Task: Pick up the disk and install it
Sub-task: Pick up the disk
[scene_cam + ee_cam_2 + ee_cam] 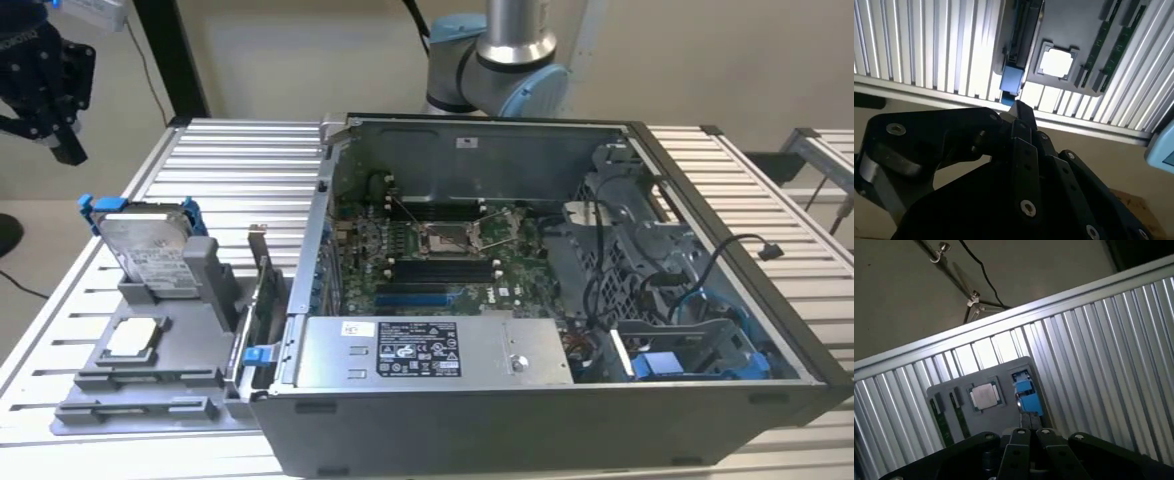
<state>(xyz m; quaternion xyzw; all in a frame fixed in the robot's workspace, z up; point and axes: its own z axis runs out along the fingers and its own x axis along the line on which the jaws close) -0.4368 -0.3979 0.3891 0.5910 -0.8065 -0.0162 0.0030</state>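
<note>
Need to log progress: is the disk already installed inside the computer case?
No, the disk stands upright in the grey holder outside the computer case, toward the exterior view's left.

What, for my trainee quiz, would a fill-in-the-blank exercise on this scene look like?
The disk, a flat silver metal rectangle in a blue plastic frame, stands ____ in the grey plastic holder.
The small square silver processor chip lies ____ on that holder.
The black gripper hangs at the exterior view's upper ____ corner.
Missing: upright; flat; left.
</note>
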